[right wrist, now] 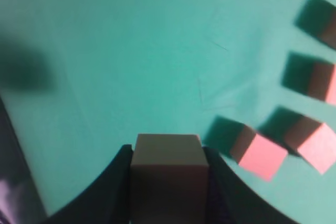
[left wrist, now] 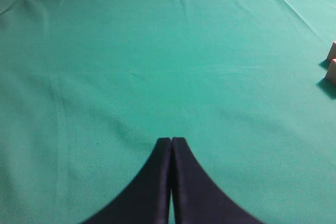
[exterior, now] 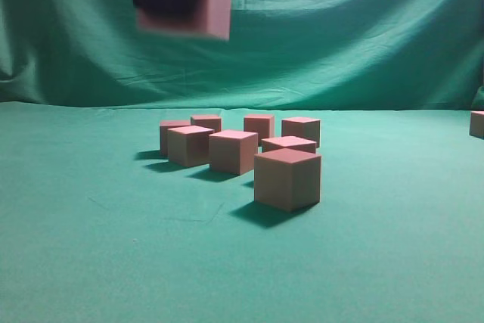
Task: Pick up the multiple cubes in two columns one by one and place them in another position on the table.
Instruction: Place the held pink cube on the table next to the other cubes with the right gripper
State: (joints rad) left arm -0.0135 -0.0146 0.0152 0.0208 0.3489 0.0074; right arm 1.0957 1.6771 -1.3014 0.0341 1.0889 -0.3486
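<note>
A: Right hand (right wrist: 167, 182) first, closest to us in the right wrist view: both fingers are clamped on a salmon-pink cube (right wrist: 167, 166), one on each side face, cube sitting square between them.

B: And it's up in the air. In the exterior view that held cube shows blurred at the top of the frame, left of centre, well above the counter (exterior: 91, 262).

A: What matters is what lies under it. Below the hand the wrist view shows bare green cloth, with a dark shadow at the left edge. The nearest resting cube (right wrist: 258, 153) is just to the lower right, the others stacked up the right edge.

B: So the open ground is ahead and to the left of the hand, the group (exterior: 242, 153) off to its right. I'd judge the carry is under way and the set-down wants that bare patch.

A: Left hand (left wrist: 171, 141)?

B: Fingers pressed together, holding nothing, low over empty cloth. Only slivers of cubes at its far right edge, so it's well away.

A: Farther back in the exterior view, one lone cube (exterior: 477, 124) sits at the right edge, apart from the cluster.

B: Then the draped backdrop behind everything.
</note>
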